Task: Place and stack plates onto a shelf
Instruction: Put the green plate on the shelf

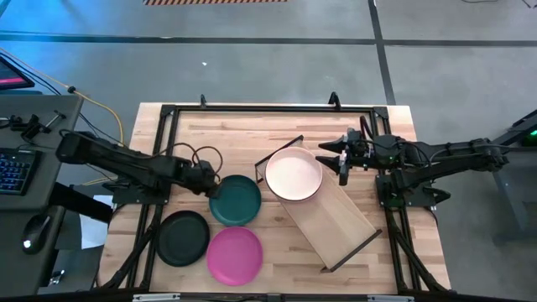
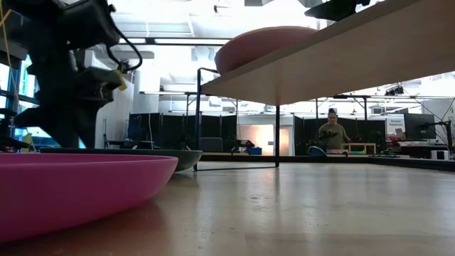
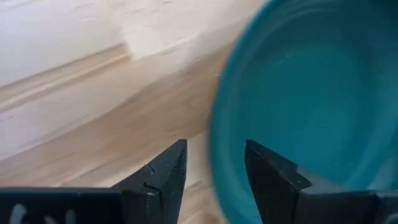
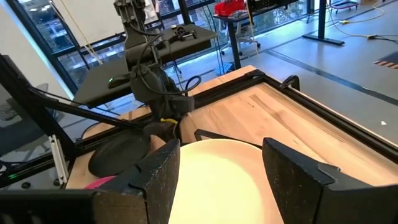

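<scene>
Wood table (image 1: 252, 126) with shelf (image 1: 336, 222) lying diagonally, running from centre toward 4 o'clock; dark end frames at both ends

Light pink plate (image 1: 294, 176) resting on the shelf's upper end, near table centre; seen as a pink dome on the board in the low view (image 2: 263, 44)

Dark teal-green plate (image 1: 236, 200) flat on the table at 9 o'clock of the pink one, just beside the shelf's end frame
Black plate (image 1: 184, 237) at 7 o'clock of the teal one, nearly touching it
Magenta plate (image 1: 235, 255) at 6 o'clock of the teal one, beside the black; fills the low view foreground (image 2: 71, 188)

Left gripper (image 1: 211, 182) at the teal plate's 10 o'clock rim; fingers parted a little, straddling the plate edge in the wrist view (image 3: 214, 171), one finger (image 3: 165, 171) outside on bare wood, the other over the plate's inside; not clamped yet, cannot tell contact

Right gripper (image 1: 342, 164) at 3 o'clock of the pink plate, just off its rim, above the shelf; fingers half open (image 4: 221, 168), holding nothing, plate (image 4: 217, 180) visible between them

Person (image 2: 332, 134) standing far back in the room in the low view
</scene>
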Tool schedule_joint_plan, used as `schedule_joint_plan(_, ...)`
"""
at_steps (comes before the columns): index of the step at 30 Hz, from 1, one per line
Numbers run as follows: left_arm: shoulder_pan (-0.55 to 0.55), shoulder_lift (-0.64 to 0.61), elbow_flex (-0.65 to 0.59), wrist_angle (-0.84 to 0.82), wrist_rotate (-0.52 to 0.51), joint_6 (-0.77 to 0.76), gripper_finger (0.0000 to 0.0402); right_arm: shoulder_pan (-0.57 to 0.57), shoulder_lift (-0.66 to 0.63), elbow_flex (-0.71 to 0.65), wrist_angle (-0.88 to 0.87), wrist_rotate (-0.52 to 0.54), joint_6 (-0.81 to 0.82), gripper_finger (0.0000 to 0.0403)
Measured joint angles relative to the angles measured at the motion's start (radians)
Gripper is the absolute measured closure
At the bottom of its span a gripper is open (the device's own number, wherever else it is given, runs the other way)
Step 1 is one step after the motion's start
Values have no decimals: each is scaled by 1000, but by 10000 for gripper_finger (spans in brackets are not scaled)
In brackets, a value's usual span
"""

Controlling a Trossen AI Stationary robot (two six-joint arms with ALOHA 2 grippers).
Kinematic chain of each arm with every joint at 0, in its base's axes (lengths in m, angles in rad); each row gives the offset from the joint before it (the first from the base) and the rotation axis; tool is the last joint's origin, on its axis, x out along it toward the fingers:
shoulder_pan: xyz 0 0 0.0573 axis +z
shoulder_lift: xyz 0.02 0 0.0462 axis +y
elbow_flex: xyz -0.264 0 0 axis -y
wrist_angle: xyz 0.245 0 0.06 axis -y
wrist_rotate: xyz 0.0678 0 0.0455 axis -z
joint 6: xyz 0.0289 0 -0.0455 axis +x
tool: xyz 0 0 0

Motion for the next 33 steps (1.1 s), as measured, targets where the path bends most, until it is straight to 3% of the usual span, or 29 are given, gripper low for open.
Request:
schedule_joint_plan(9,0,100,0,23,31,-6,262,0,0,0,-3,0,-1,192)
schedule_joint_plan(12,0,112,0,39,43,6,303,0,0,0,-6,0,0,192)
schedule_joint_plan(14,0,111,1,41,44,22,352,0,0,0,-7,1,3,192)
schedule_joint_plan(16,3,82,1,43,44,31,386,0,0,0,-6,2,4,192)
schedule_joint_plan(21,29,-66,27,-47,7,65,397,0,0,0,62,5,61,192)
schedule_joint_plan(28,77,-291,218,-230,-48,234,399,0,0,0,149,20,94,192)
schedule_joint_plan(33,87,-345,395,-348,-60,342,400,0,1,0,186,20,161,192)
